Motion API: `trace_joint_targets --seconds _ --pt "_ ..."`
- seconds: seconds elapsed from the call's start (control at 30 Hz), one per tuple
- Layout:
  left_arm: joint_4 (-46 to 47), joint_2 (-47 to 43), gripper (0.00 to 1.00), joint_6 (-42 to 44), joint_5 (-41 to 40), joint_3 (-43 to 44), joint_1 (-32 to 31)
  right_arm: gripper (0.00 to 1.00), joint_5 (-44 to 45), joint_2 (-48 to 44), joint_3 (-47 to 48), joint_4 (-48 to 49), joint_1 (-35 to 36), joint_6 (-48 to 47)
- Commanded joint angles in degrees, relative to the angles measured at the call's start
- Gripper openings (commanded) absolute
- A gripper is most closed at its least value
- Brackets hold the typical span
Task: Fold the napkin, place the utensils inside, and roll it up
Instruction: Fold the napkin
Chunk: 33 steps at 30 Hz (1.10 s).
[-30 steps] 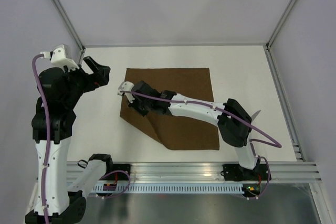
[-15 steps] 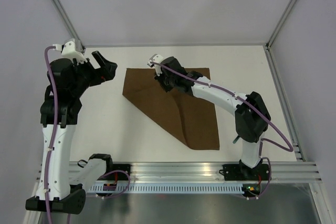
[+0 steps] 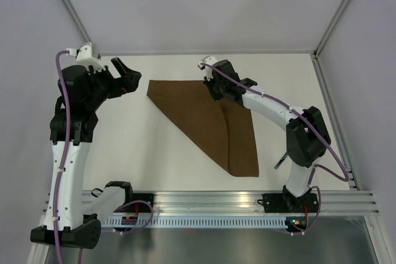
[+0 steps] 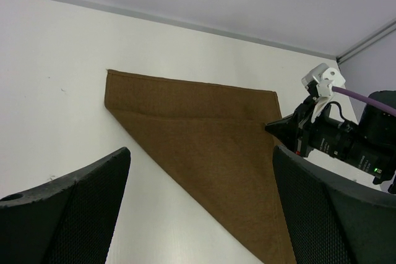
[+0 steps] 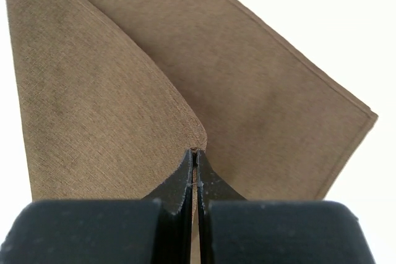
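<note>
The dark brown napkin (image 3: 210, 122) lies on the white table, folded over into a triangle; it also shows in the left wrist view (image 4: 210, 134). My right gripper (image 3: 215, 88) is shut on a corner of the napkin's upper layer (image 5: 93, 91), low over the cloth near its far edge. The pinch point shows in the right wrist view (image 5: 195, 153). My left gripper (image 3: 125, 73) is open and empty, raised left of the napkin's far-left corner. A slim dark piece, probably the knife's handle (image 3: 279, 162), pokes out beside the right arm's elbow. Its blade is hidden.
The table's far edge (image 3: 204, 54) runs just behind the napkin. Metal frame posts stand at the back corners. A rail (image 3: 247, 199) crosses the near edge by the arm bases. The right arm (image 3: 272, 106) stretches over the napkin's right side.
My right gripper has carried the napkin's corner from the left side toward the far right, turning the cloth into a triangle. My left gripper has shifted slightly toward the back.
</note>
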Motion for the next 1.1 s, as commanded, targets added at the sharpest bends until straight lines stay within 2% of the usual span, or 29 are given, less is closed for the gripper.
trace_joint_targets --seconds 0.0,1.07 --pt "2.10 0.24 1.00 -0.78 2.20 -0.12 -0.03 0.00 0.87 -3.78 -0.68 1.56 -1.77 -0.45" --pt "2.89 2.61 1.00 -0.78 2.90 -0.39 -0.03 0.00 -0.63 -2.38 -0.25 4.46 -13.02 -0.28"
